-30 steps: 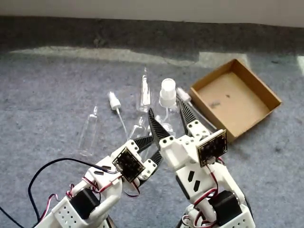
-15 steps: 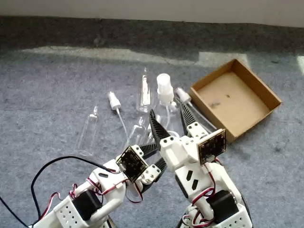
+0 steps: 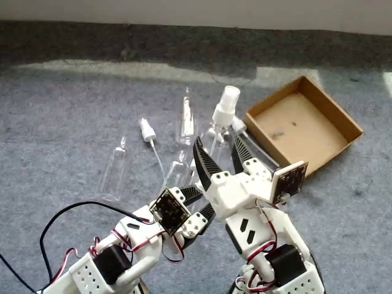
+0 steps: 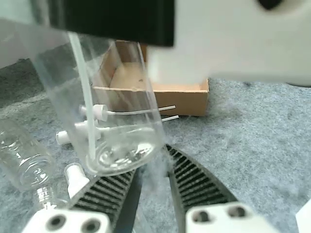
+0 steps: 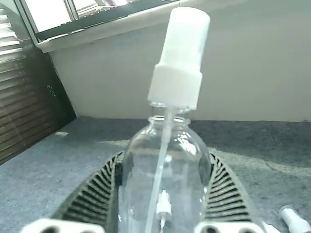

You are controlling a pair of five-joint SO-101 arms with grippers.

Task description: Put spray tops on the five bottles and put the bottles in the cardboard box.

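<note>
We are seeing the right tool (image 3: 215,147) clamping a clear bottle (image 3: 218,136) by its body, one ribbed finger on each side, and holding it above the grey worktop (image 3: 67,110). In the right wrist view the bottle (image 5: 165,179) is standing upright between the fingers (image 5: 222,187). A white spray top (image 5: 179,63) is sitting on its neck, leaning slightly, with its thin tube running down inside the bottle. We cannot tell whether the top is screwed down.

Taking the far side of the high view as 12 o'clock, the left tool (image 3: 199,203) is sitting just at 7 o'clock of the right one, its fingers parted narrowly and gripping nothing. In the left wrist view the base of the held bottle (image 4: 121,155) is hanging just beside the left tool's fingertips (image 4: 194,179); we cannot tell whether they are touching.

The cardboard box (image 3: 334,104) is lying open side up at 2 o'clock of the held bottle.

Three loose bottles are lying bare-necked on the worktop: one (image 3: 114,168) at 9 o'clock and well apart, one (image 3: 187,119) at 11 o'clock, and one (image 3: 176,171) at 8 o'clock, near the left tool. A loose spray top (image 3: 147,130) is lying with its tube between the first two. A second loose top (image 3: 237,124) is lying between the held bottle and the box.
</note>
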